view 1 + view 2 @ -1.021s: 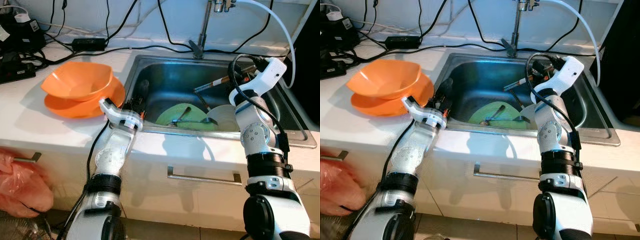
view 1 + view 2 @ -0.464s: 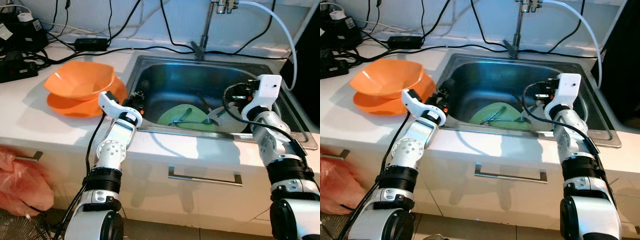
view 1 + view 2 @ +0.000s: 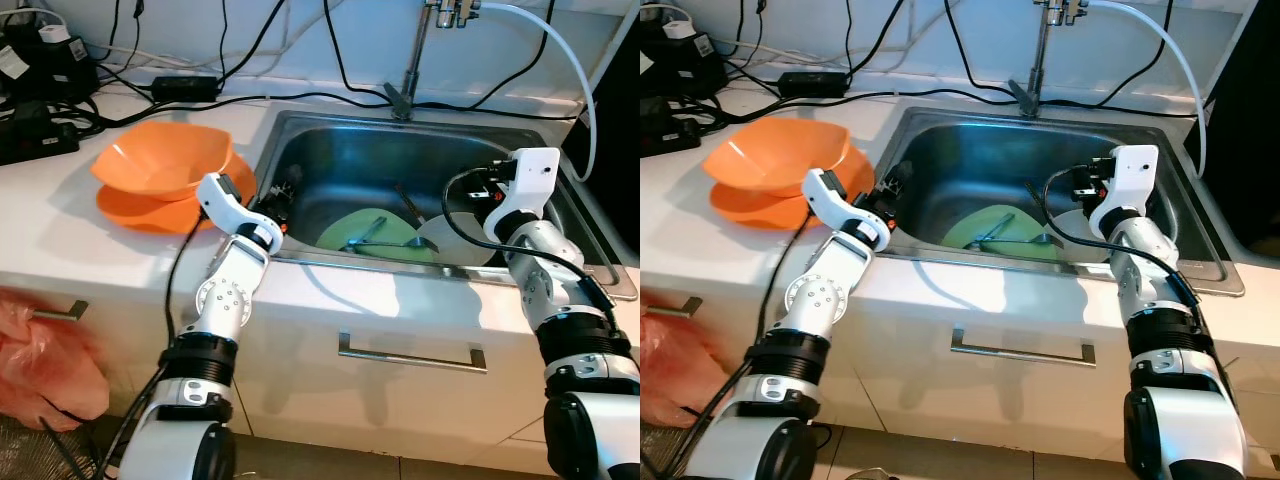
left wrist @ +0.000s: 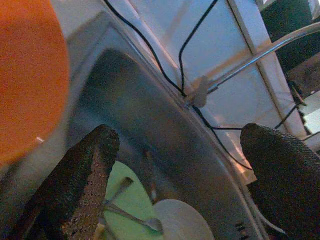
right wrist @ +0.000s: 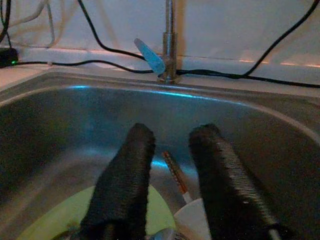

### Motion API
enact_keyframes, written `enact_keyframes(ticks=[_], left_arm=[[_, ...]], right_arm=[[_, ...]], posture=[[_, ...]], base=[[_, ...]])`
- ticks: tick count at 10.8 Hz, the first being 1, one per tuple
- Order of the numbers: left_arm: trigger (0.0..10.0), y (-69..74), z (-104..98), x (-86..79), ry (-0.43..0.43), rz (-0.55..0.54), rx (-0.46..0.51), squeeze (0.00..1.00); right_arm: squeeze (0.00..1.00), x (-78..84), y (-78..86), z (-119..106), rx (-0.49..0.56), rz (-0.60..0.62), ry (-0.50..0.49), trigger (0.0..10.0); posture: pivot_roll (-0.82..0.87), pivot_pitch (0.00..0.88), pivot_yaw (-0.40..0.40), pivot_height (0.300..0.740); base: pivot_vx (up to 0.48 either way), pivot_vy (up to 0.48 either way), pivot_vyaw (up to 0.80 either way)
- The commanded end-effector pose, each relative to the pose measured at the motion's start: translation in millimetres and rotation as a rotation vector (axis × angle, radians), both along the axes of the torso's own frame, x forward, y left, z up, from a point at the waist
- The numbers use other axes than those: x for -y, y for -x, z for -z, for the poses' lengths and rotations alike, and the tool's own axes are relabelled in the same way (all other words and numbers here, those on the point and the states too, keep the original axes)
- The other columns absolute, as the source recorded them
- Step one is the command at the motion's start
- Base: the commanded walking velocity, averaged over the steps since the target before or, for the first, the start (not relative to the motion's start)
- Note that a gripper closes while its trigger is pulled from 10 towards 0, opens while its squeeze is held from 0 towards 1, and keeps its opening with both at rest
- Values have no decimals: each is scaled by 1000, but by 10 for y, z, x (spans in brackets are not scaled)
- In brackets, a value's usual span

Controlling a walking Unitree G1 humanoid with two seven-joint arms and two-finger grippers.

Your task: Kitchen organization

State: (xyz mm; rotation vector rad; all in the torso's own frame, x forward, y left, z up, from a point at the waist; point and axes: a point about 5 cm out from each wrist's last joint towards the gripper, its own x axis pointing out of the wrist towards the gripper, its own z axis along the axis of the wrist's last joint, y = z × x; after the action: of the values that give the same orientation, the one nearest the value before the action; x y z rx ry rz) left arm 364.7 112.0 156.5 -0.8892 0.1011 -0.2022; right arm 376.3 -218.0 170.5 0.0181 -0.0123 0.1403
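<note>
Up close, right pincer (image 5: 170,185) empty

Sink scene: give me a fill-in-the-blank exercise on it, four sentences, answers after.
1. The plate lying in the sink is ____ in colour.
2. The orange bowl sits on an orange plate on the ____.
3. The left gripper has its fingers spread ____.
4. The right gripper points toward the ____ at the back of the sink.

Answers: green; counter; open; faucet
</note>
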Motion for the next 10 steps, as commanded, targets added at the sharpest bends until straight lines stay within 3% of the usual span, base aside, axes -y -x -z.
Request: enact_keyframes(ticks=[1,3,7,10], left_arm=[[10000,210,-674,501,-1095,253,689,0],[10000,258,-704,432,-1161,177,750,0],[10000,348,-792,206,-1185,-73,779,0],[10000,426,-826,118,-1214,-167,802,0]], right_arm=[[1000,7,-21,-53,13,-16,29,10000],[1000,41,18,-37,18,-24,44,10000],[1000,56,119,-61,82,-12,47,10000],[1000,35,189,-186,153,-9,49,10000]], posture=[[118,27,44,740],[119,27,46,740],[113,22,46,740],[113,13,45,740]], base=[[0,0,0],[0,0,0],[0,0,0],[0,0,0]])
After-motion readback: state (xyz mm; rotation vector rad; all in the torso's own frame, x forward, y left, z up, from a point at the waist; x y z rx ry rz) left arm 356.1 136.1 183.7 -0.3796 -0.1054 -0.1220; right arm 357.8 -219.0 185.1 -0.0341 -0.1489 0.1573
